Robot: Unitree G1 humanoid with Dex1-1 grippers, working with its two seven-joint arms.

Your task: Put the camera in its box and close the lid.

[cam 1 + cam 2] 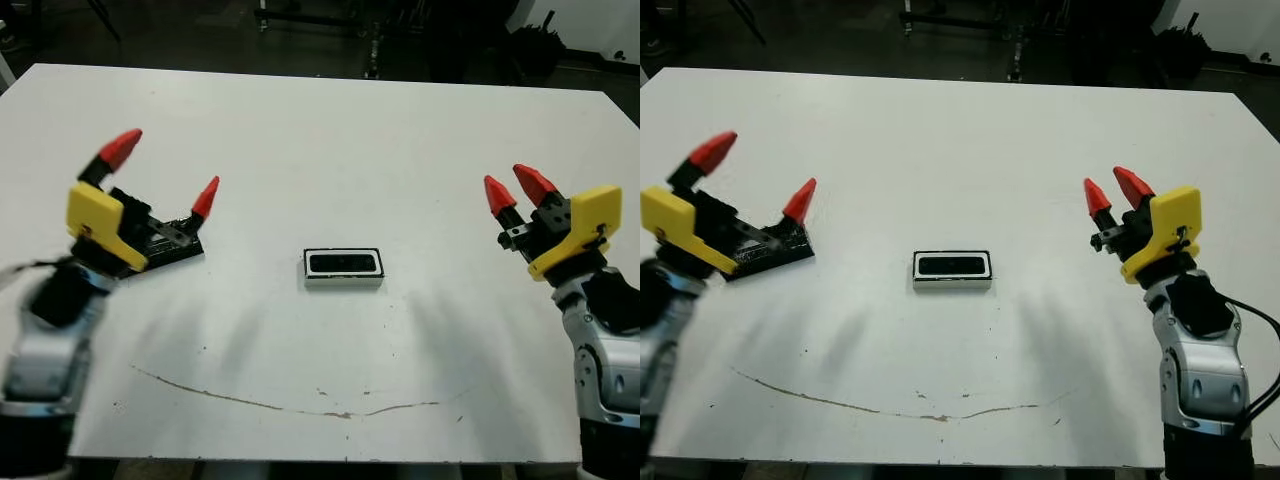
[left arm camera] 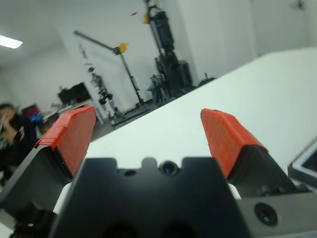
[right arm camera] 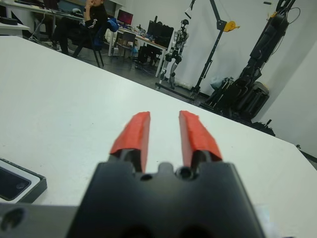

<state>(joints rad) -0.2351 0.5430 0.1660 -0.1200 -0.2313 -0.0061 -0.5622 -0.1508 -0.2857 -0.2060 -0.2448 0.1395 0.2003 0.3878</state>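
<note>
The box [image 1: 343, 268] lies at the middle of the white table [image 1: 330, 140], a shallow tray with a pale rim. The black camera [image 1: 344, 264] lies inside it, filling the tray. The right wrist view catches a corner of the box [image 3: 27, 186] with the dark camera [image 3: 9, 181] in it. The lid [image 1: 172, 242], a flat black panel, rests on the table at the left, partly hidden behind my left gripper [image 1: 163, 175]. That gripper is open wide high above the table. My right gripper [image 1: 515, 190] hovers at the right, open by a narrow gap, holding nothing.
A thin brown curved mark [image 1: 300, 406] runs across the table near its front edge. Beyond the far edge stand dark equipment racks [image 3: 250, 89], and a seated person [image 3: 94, 15] shows far back in the right wrist view.
</note>
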